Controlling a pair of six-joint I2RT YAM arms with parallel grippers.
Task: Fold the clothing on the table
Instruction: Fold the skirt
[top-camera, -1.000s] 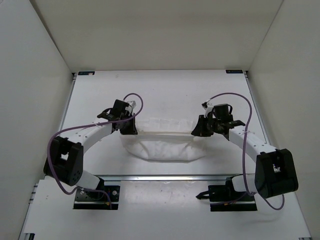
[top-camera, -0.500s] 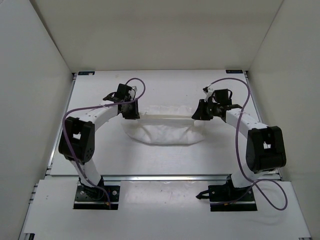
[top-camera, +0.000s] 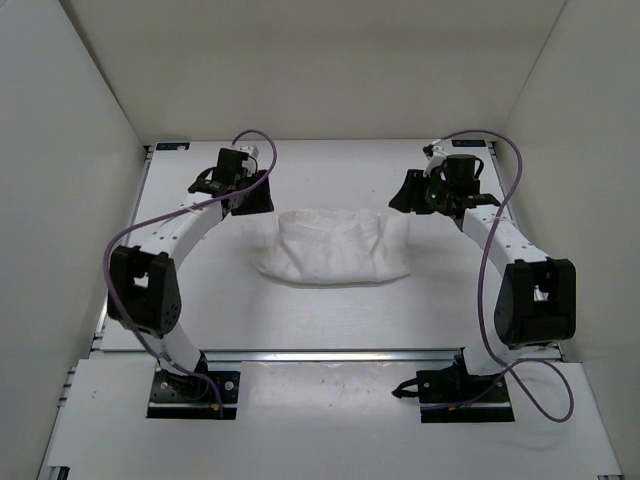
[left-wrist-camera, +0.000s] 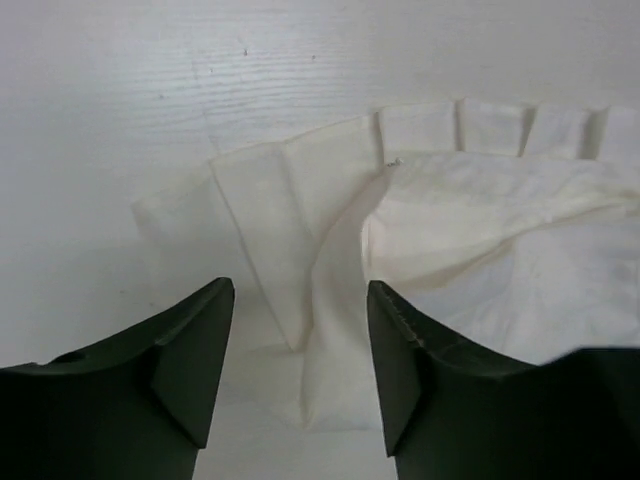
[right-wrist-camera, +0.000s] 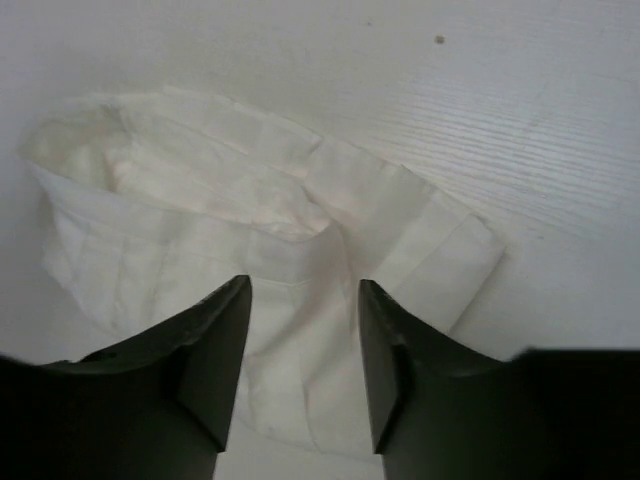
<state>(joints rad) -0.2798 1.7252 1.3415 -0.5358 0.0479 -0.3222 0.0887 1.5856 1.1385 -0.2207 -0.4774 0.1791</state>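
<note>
Fingers (left-wrist-camera: 195, 350) of the black 2-finger left gripper (top-camera: 255, 193) are held apart, and nothing is pinched between them. In the overhead view this gripper is seen toward the far left of the flat matte white rectangular table (top-camera: 340, 165), just beyond the far left corner of the small, thin, wrinkled white fabric clothing (top-camera: 335, 250). From the left wrist, the garment's left end is seen below the gap: a flat folded band with pleat-like creases is laid beside a rumpled layer.

The clothing is spread on the middle of the table, between the 2 arms. Its far edge is roughly straight and its near edge is rounded. A thin aluminium frame strip (top-camera: 330, 353) is seen along the table's near edge.

On the right, the black 2-finger right gripper (top-camera: 412, 190) is found just beyond the garment's far right corner. Its jaws are likewise parted, with nothing clamped. In the right wrist view a folded corner of the cloth is seen lying flat on the table. Neither gripper's fingertips touch the fabric.
</note>
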